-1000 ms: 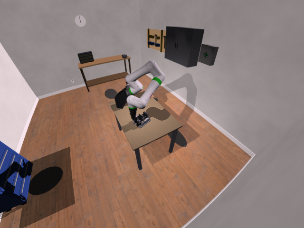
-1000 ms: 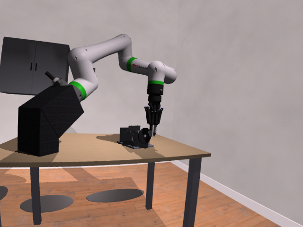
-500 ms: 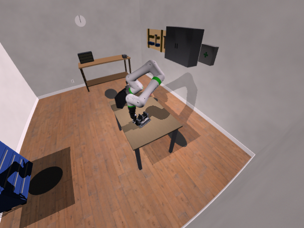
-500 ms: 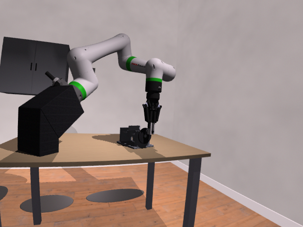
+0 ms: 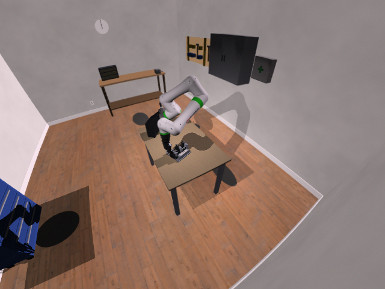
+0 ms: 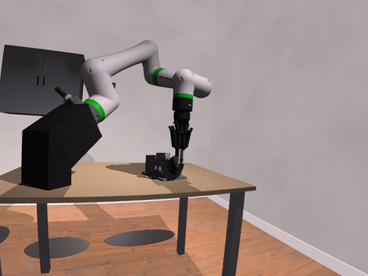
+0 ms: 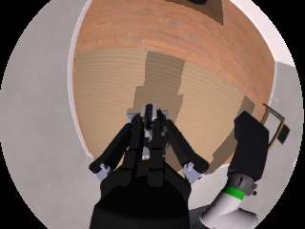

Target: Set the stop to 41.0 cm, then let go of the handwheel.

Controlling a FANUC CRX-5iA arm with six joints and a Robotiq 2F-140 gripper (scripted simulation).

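Grey walls, plank floor; counter [image 5: 198, 168] [image 6: 207, 184] [image 7: 105, 81] in wood tone. We cannot read the stop's setting; fingers [image 5: 169, 153] [image 6: 179, 161] mask part of the handwheel [image 6: 172, 168] in the exterior view. Wheel stands upright, face toward the fingers' side, axle roughly level along the dark mechanism [image 6: 157, 166]. Fingers point down at its rim, nearly closed; whether they grip its handle, we cannot tell.

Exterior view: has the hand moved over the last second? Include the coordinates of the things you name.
Yes: the hand [image 5: 169, 153] [image 6: 179, 163] [image 7: 150, 109] has shifted left in that view, away from the tabletop's right corner [image 6: 252, 188].
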